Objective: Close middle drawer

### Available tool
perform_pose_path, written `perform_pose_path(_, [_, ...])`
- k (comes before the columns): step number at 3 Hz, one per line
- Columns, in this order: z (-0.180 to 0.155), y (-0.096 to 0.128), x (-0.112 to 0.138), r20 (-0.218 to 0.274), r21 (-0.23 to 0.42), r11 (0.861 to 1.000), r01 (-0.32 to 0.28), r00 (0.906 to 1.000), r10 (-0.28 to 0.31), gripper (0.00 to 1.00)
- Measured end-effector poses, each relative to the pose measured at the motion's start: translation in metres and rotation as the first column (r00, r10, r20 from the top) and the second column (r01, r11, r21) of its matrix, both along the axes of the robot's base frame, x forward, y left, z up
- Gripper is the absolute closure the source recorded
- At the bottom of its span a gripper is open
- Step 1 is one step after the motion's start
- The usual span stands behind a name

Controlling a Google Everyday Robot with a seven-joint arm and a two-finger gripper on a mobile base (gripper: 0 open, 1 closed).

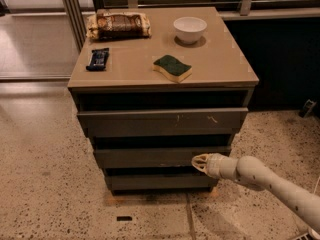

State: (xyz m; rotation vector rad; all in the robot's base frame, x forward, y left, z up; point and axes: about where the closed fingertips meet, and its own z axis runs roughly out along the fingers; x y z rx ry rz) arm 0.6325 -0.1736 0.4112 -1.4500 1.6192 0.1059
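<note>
The middle drawer (150,157) is a plain grey-brown front in the cabinet, below the top drawer (160,122) that has small pale scratch marks. It sits only slightly out from the cabinet face. My gripper (197,162) reaches in from the lower right on a pale arm, and its tip touches the right part of the middle drawer's front. The lowest drawer front (160,181) sits just below it.
On the cabinet top (220,69) lie a white bowl (189,29), a green and yellow sponge (172,67), a dark snack bar (97,59) and a brown snack bag (119,24). Speckled floor surrounds the cabinet. A dark wall panel stands to the right.
</note>
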Motion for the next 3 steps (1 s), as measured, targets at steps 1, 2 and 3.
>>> perform_pose_path(1, [0.008,0.003,-0.031,-0.068,0.025,0.999,-0.035,0.9971,0.036,1.0])
perform_pose_path(2, [0.02,0.008,-0.07,-0.162,0.053,0.996,-0.071,0.9837,0.079,1.0])
perform_pose_path(3, [0.021,0.011,-0.073,-0.169,0.055,0.995,-0.081,0.9815,0.089,0.81])
